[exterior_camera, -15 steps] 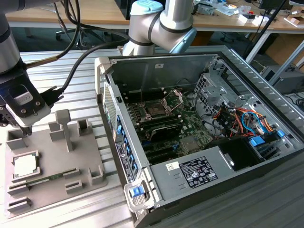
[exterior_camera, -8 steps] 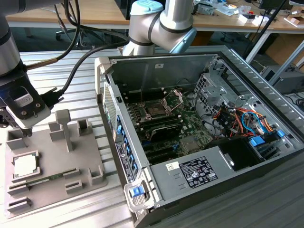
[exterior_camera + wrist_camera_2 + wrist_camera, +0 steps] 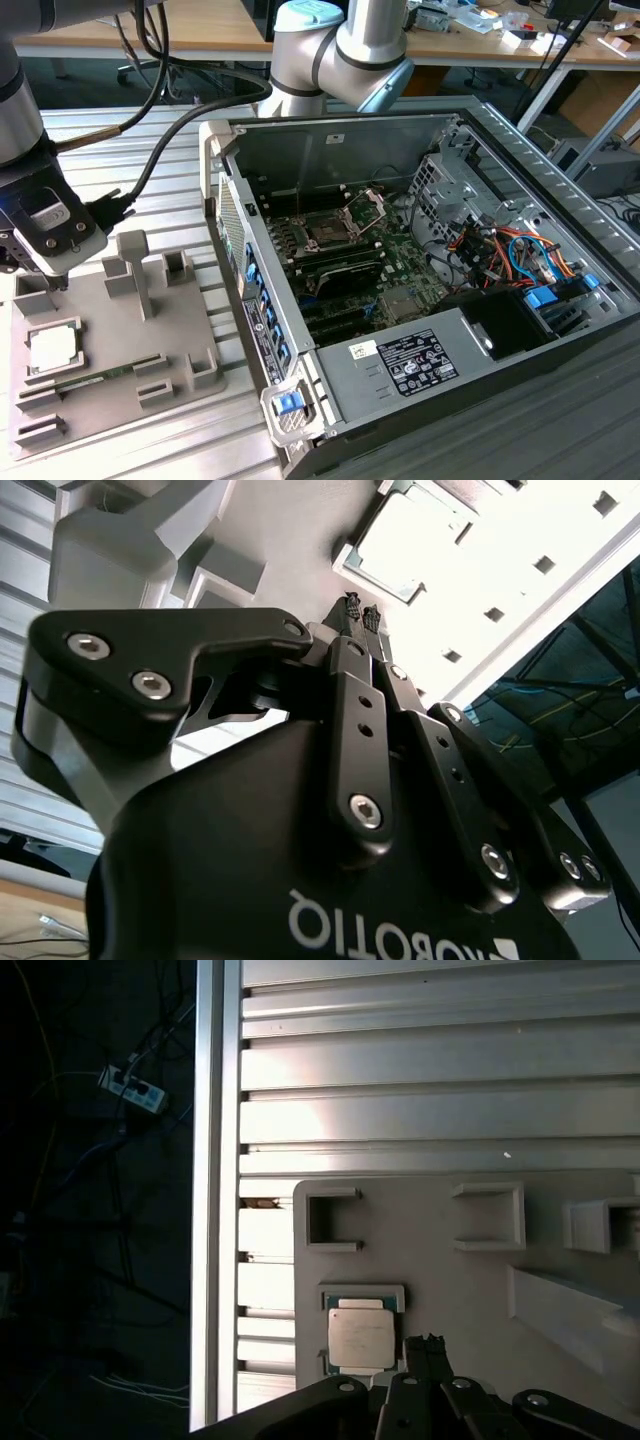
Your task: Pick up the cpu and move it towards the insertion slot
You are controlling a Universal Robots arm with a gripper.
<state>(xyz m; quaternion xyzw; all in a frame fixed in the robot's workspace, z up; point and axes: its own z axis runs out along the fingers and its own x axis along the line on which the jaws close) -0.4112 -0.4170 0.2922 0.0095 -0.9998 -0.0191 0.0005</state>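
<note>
Gripper (image 3: 360, 607) links are looming closest to the lens in the second wrist view, and I'm reading the jaws as pinched together, gripping nothing. Working down by size, the open computer case (image 3: 330, 140) is lying on the exterior view's right. The grey fixture plate (image 3: 110, 335) is sitting just beside it on the exterior view's left. Inside the case, the insertion slot (image 3: 335, 228) is waiting with its hinged metal plate apparently raised. The cpu (image 3: 361, 1338) is resting in its square nest on the fixture plate, well apart from the slot. I'm therefore judging the pick as not yet made and the carry as wholly outstanding. The first wrist view is showing me the fingertips (image 3: 430, 1345) just beside the cpu's edge. The exterior view is giving me the slot, and the thin memory stick (image 3: 95, 380) lying near the cpu.
</note>
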